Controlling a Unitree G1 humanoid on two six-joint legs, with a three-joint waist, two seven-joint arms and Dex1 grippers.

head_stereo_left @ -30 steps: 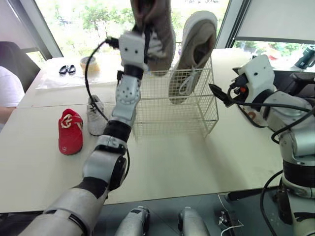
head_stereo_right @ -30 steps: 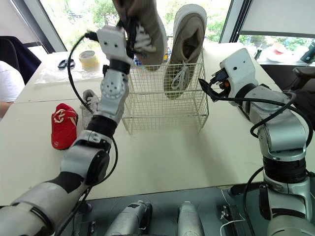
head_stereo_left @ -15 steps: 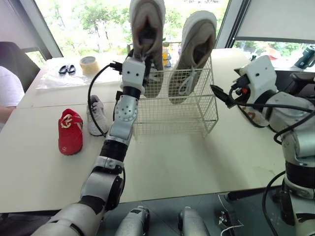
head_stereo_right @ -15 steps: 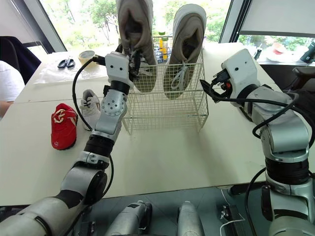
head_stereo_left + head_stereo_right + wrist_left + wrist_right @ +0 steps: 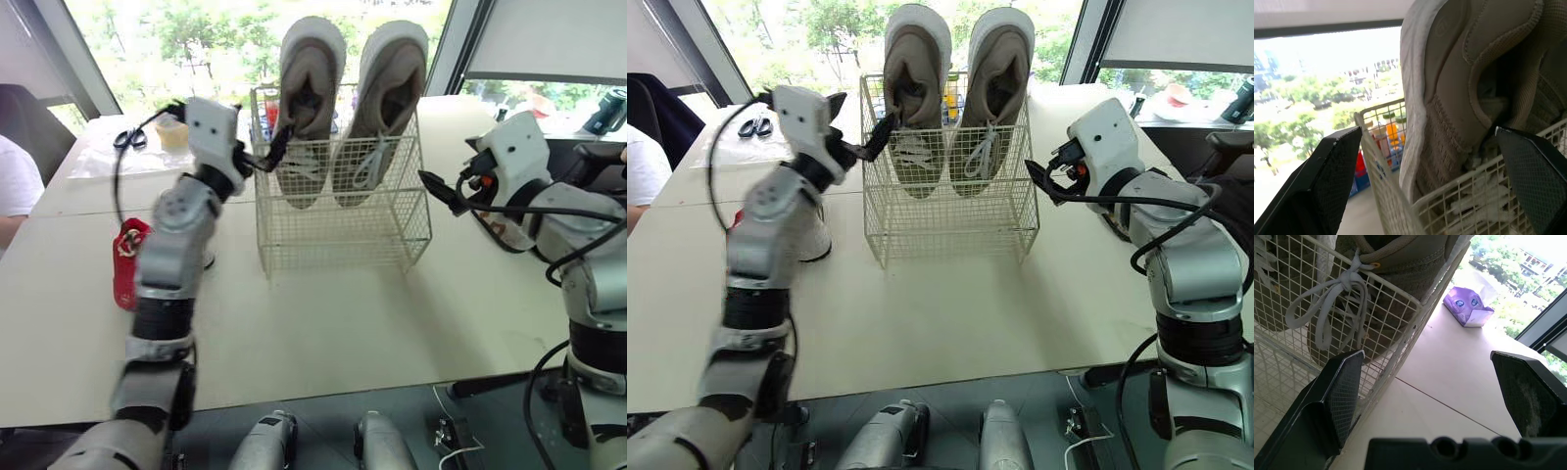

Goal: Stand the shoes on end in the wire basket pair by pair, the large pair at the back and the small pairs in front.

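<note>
Left gripper [image 5: 860, 122] splayed wide, perhaps touching basket [image 5: 950, 223].

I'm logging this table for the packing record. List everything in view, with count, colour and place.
basket: 1, white wire, middle of the table
large shoes: 2, beige, standing on end at the basket's back
red shoe: 1, red, left of the basket
white shoes: 2, white, one beside the red one, one behind the right gripper
scissors: 1, black, far left
tape roll: 1, yellowish, near the scissors
tissue pack: 1, purple, past the basket
sleeve: 1, white, left edge
left gripper: black, open, at the basket's left rim
right gripper: black, open, right of the basket
</note>
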